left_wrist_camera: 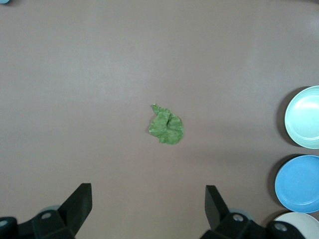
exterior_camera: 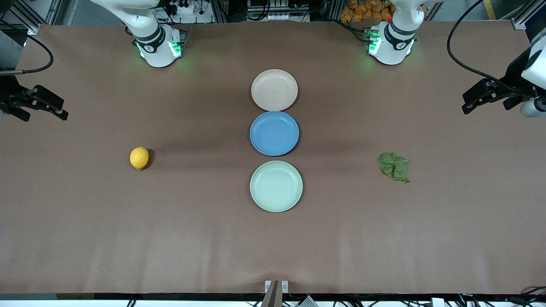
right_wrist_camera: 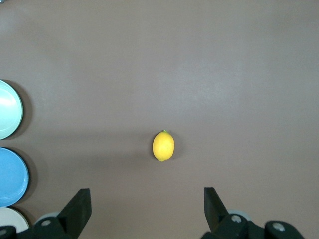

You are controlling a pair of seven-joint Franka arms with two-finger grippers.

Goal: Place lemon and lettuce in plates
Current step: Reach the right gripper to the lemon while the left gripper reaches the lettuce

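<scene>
The yellow lemon (exterior_camera: 139, 158) lies on the brown table toward the right arm's end; it also shows in the right wrist view (right_wrist_camera: 163, 146). The dark green lettuce (exterior_camera: 393, 166) lies toward the left arm's end, and shows in the left wrist view (left_wrist_camera: 167, 125). The beige-pink plate (exterior_camera: 274, 89) and mint green plate (exterior_camera: 276, 186) sit mid-table, both empty. My right gripper (exterior_camera: 40, 111) (right_wrist_camera: 146, 195) is open and empty, high over the table's edge at its own end. My left gripper (exterior_camera: 486, 104) (left_wrist_camera: 148, 193) is open and empty, high over its own end.
An empty blue plate (exterior_camera: 274, 133) sits between the two task plates, in one row with them. All three plates show at the edge of each wrist view. The arms' bases (exterior_camera: 160, 47) (exterior_camera: 390, 44) stand along the table's edge farthest from the front camera.
</scene>
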